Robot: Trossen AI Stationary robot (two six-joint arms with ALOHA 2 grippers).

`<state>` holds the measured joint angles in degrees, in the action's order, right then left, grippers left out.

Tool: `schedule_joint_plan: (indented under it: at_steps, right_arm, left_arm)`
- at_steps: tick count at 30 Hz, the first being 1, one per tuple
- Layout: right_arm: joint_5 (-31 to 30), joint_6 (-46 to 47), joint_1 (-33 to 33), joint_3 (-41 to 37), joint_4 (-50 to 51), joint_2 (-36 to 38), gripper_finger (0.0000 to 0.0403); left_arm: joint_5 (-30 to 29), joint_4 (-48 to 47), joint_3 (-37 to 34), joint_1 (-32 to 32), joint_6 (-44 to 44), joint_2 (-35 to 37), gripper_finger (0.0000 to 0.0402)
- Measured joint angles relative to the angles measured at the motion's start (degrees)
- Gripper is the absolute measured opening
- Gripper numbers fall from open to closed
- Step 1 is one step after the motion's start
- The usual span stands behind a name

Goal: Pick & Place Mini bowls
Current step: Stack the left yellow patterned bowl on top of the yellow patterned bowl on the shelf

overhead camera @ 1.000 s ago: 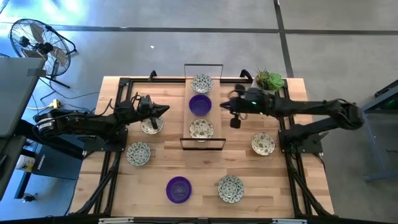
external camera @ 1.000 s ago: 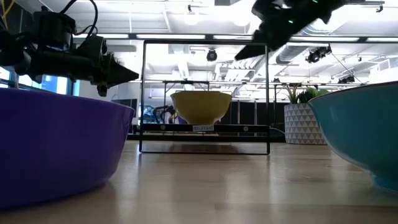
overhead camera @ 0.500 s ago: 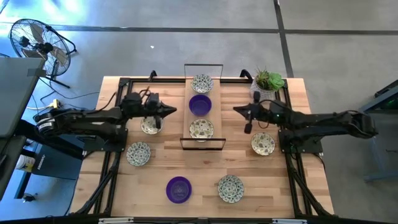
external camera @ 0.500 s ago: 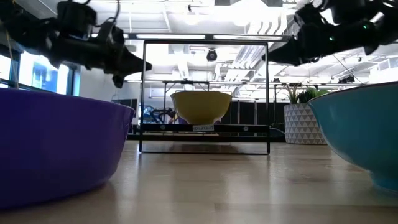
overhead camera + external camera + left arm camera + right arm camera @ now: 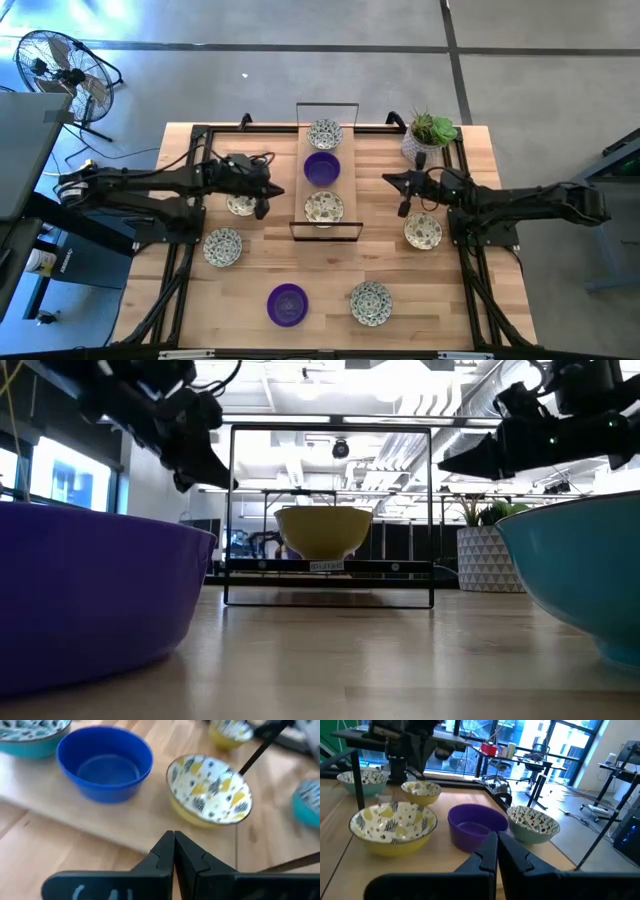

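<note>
Spotted a purple mini bowl (image 5: 288, 304) and a speckled bowl (image 5: 371, 302) nearest the front edge of the table (image 5: 330, 262), well apart from each other. Further in, found two more speckled ones out on the flanks (image 5: 223, 246) (image 5: 423, 231), then another (image 5: 241, 204) just beside the left gripper (image 5: 262, 192). Saw that gripper hanging above the wood with its fingers pinched together on nothing, and the right gripper (image 5: 390, 180) the same, squeezed closed and empty, on the other side of the framed tray (image 5: 306, 188). Counted three bowls lined up in that tray already, speckled, purple, speckled, front to back. Guessed these to be light, rigid and glossy, so probably slick and chippable; would pinch across the rim, one finger inside and one outside, rather than trying to span the whole bowl. Reckoned the tray's thin wire frame to be the main snag for any arm coming in low. Noticed a potted plant (image 5: 432, 131) at the far right corner, close behind the right arm, and a fan (image 5: 60, 65) off on the floor.
</note>
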<state>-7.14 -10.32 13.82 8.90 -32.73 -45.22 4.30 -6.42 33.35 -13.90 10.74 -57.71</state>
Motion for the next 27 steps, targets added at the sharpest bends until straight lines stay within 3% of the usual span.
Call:
schedule_joint_plan:
  at_steps: [5, 10, 21, 27]
  right_arm:
    - [0.0, -0.1, 0.0, -1.3, -1.3, -0.1, 0.0002]
    - [0.1, -0.1, 0.0, -1.3, -1.3, -0.1, 0.0001]
    - [0.2, -0.6, 0.0, -1.3, -1.3, -0.1, 0.0002]
    - [0.2, -0.6, 0.0, -1.3, -1.3, -0.1, 0.0002]
  left_arm:
    - [-6.8, -14.6, 6.9, 3.1, 1.7, 0.0, 0.0001]
    - [-9.8, -27.0, 10.7, 4.8, 7.5, 0.0, 0.0012]
    - [-10.8, -35.2, 10.7, 9.7, 12.3, -0.5, 0.0127]
    - [-11.8, -41.0, 10.7, 13.7, 16.3, -0.9, 0.017]
